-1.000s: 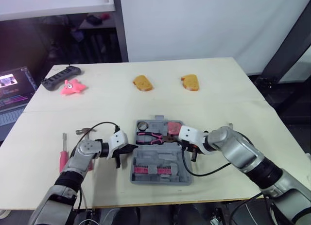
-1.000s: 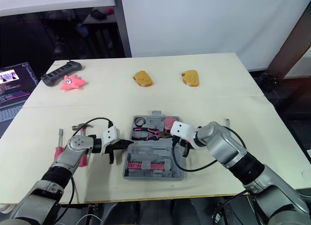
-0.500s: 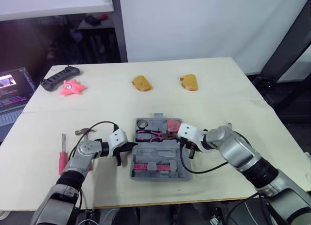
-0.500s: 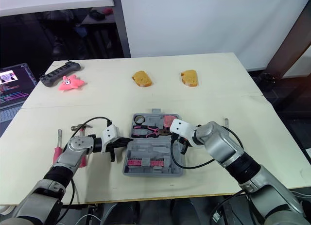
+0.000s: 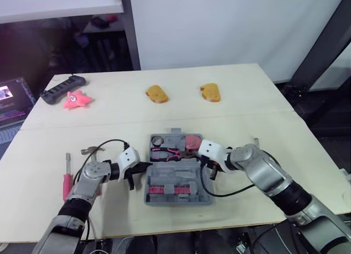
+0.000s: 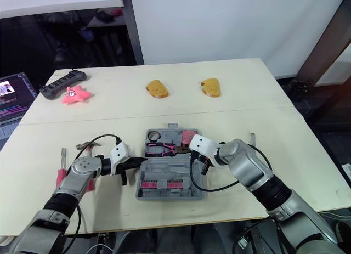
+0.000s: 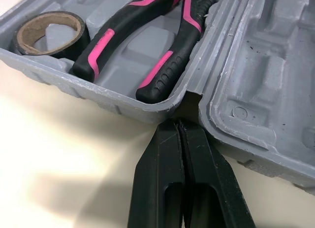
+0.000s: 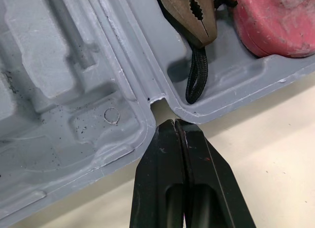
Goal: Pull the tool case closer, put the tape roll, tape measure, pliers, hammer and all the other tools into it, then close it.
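**Tool case, open, front-centre of table: engaged at both hinge notches**

Item: grey moulded plastic tool case, lying open and flat near the front-centre of the pale wooden table. The far half holds a black tape roll, pink-and-black-handled pliers and a red tape measure. The near half carries a row of pink bits.

Grippers: left gripper has its fingers pressed together on nothing, with the tips lodged in the hinge notch on the case's left side. Right gripper is likewise closed and empty, with its tips at the opposite notch.

Outstanding: a red-handled screwdriver and what looks like the metal hammer head lie on the table beyond the left arm, apart from the case.

Handling note: the case appears to be getting drawn in or squared up. Both tips should pull evenly, or the case will pivot. Keep them seated low in the notches so they do not ride over the rim. Move slowly, since the loaded tools look loose in their recesses.
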### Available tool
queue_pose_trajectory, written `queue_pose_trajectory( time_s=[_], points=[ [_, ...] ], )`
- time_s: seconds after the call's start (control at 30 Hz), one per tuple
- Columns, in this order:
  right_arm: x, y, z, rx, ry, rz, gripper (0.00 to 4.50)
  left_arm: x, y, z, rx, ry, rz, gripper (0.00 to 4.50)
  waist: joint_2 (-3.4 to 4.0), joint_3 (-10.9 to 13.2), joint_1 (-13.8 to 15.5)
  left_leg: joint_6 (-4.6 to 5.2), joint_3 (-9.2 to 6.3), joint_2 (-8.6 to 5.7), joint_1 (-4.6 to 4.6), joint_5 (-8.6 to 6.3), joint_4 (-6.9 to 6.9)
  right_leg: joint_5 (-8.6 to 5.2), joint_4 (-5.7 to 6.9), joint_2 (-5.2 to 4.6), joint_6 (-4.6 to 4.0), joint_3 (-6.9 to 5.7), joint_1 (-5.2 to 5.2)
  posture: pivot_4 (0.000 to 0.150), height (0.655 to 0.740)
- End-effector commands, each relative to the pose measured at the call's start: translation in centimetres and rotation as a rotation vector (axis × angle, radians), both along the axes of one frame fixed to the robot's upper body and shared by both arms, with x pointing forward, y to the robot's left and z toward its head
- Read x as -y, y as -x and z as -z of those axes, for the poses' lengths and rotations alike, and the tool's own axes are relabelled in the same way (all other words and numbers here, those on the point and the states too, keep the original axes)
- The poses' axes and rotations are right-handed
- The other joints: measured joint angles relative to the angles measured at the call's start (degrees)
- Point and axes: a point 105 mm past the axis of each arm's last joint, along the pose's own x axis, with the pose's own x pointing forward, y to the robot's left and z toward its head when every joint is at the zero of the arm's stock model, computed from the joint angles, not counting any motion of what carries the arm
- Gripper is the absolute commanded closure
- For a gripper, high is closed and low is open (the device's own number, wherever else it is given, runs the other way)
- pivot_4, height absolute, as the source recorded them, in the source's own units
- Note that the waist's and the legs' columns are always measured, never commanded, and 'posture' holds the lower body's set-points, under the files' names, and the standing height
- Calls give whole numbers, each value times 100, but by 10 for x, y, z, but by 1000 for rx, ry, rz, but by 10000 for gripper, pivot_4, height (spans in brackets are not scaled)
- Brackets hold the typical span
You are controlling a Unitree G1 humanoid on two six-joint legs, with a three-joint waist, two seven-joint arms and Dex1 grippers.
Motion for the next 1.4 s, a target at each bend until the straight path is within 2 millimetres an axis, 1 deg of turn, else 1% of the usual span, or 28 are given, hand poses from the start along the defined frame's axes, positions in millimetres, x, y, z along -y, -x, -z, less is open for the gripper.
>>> queue_pose_trajectory(
  time_s=[0.03, 0.17, 0.33, 0.5, 0.63, 0.73, 0.83, 1.0, 1.17, 1.33, 1.4],
  points=[
    [-24, 10, -2, -3, -49, -79, 45000, -2, 13, 9, -54, -14, 20, 44534, 0, 0, -40, 0, 0, 0, -1, 0, -1, 0, 0, -1, 0, 0, 0, 1500, 7400],
    [-24, 10, -1, -3, -47, -68, 45000, -1, 16, 9, -67, -17, 27, 44534, 0, 0, -90, 0, 1, 0, -1, 0, -1, 0, -1, -2, 0, 1, -1, 1500, 7400],
    [-20, 11, 0, -3, -38, -51, 45000, 2, 15, 7, -73, -8, 37, 44534, 0, 0, -81, 0, 1, 0, -1, 0, -1, 0, 0, -2, 0, 1, 0, 1500, 7400],
    [-21, 12, 0, -5, -46, -43, 45000, 5, 20, 7, -89, 1, 57, 44534, 0, 0, -79, 0, 1, 0, -2, 0, -1, 0, -2, -2, 0, 1, 0, 1500, 7400],
    [-37, 19, -1, -25, -91, -69, 45000, -4, 25, 6, -98, -7, 38, 44534, -1, 0, -91, 0, 2, 0, -2, 0, -2, 0, -2, -3, 0, 2, -2, 1500, 7400],
    [-43, 22, 1, -29, -88, -82, 45000, -11, 28, 5, -103, -16, 18, 44534, -2, 1, -99, 1, 2, 2, -2, -1, -6, -1, 0, 0, -1, 4, -6, 1500, 7400],
    [-54, 25, 3, -35, -102, -97, 45000, -24, 30, 8, -113, -39, -15, 44534, -3, 1, -112, 1, 2, 5, 0, -1, -6, -1, 1, 4, -2, 5, -7, 1500, 7400],
    [-66, 26, 3, -38, -119, -111, 45000, -39, 33, 10, -119, -63, -47, 44534, -4, 0, -184, 1, 3, 13, 2, -1, -8, -2, 4, 13, -6, 7, -11, 1500, 7400],
    [-74, 27, 3, -43, -124, -126, 45000, -48, 34, 10, -124, -63, -86, 44534, -4, 0, -243, 1, 3, 15, 2, -1, -10, -1, 10, 14, -9, 10, -19, 1500, 7400],
    [-83, 28, 3, -43, -133, -141, 45000, -52, 41, 15, -138, -67, -96, 44534, -4, 0, -246, 1, 6, 20, 0, -1, -12, 2, 12, 18, -15, 13, -27, 1500, 7400],
    [-84, 28, 4, -43, -128, -142, 45000, -52, 43, 16, -141, -68, -95, 44534, -4, 0, -247, 1, 7, 22, 0, -1, -13, 4, 12, 20, -18, 15, -29, 1500, 7400]
  ],
)
